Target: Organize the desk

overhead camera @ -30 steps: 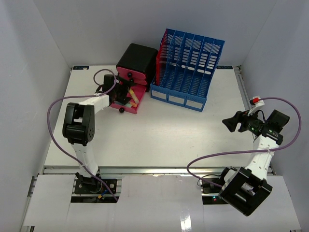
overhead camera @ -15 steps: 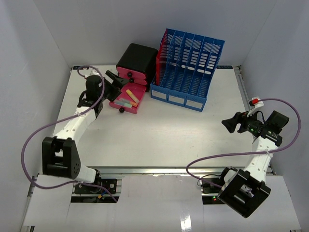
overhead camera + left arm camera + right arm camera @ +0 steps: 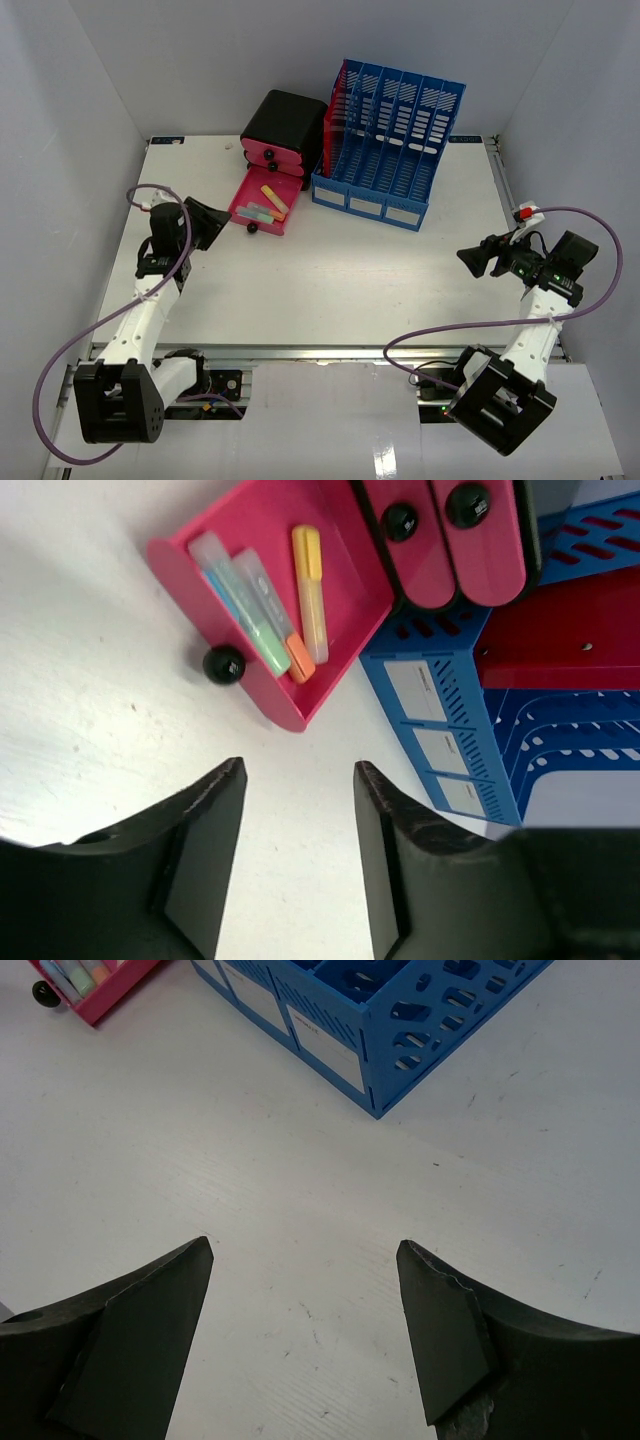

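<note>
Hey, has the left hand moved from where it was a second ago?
Yes. The left hand has pulled back off the open pink drawer, toward the near-left corner of the desk.

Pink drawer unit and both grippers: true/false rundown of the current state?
1. The bottom drawer is pulled out. True.
2. That drawer is empty. False: several markers lie in it.
3. The left gripper grips the drawer's knob. False: it sits apart from the knob, open, holding nothing.
4. The right gripper is open and empty over the desk. True.
</note>
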`<state>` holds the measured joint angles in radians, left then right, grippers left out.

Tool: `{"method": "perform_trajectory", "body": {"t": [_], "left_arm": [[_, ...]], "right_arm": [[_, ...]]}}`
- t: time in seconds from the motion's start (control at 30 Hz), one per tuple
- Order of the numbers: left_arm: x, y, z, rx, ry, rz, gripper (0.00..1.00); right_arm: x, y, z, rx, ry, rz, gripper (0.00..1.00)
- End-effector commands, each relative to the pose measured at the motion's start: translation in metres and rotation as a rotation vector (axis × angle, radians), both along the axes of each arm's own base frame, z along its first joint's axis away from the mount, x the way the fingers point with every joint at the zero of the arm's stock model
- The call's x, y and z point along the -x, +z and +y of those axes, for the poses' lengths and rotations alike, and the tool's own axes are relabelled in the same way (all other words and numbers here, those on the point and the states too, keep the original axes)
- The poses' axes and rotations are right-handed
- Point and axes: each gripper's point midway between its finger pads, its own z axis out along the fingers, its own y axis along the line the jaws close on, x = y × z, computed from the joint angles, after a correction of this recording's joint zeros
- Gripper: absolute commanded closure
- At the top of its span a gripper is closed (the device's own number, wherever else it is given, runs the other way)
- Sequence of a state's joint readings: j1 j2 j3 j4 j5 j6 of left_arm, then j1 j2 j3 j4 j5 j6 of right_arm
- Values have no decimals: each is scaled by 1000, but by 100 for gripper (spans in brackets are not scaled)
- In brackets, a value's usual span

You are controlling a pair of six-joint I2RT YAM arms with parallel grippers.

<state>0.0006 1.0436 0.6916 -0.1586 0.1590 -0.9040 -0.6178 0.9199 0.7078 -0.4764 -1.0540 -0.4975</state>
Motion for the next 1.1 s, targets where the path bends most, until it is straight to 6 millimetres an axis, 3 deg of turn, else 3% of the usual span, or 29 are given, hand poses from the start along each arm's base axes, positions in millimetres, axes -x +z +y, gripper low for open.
{"method": "perform_trajectory", "body": {"t": [0.0,0.2,0.63,1.07], "left_arm": [[21,-37,-25,151,-68,111,48],[17,-58,-41,271,-115,125,63],[-14,-96,-34,335,-100,143,61],[-42,-104,-39,380,-144,107,56]], "right_arm": [[1,3,4,-6,21,-19,19],[0,2,3,-5,17,-15,19],[0,0,2,-8,15,-8,19],[-2,-5,-1,-12,6,9,19]]}}
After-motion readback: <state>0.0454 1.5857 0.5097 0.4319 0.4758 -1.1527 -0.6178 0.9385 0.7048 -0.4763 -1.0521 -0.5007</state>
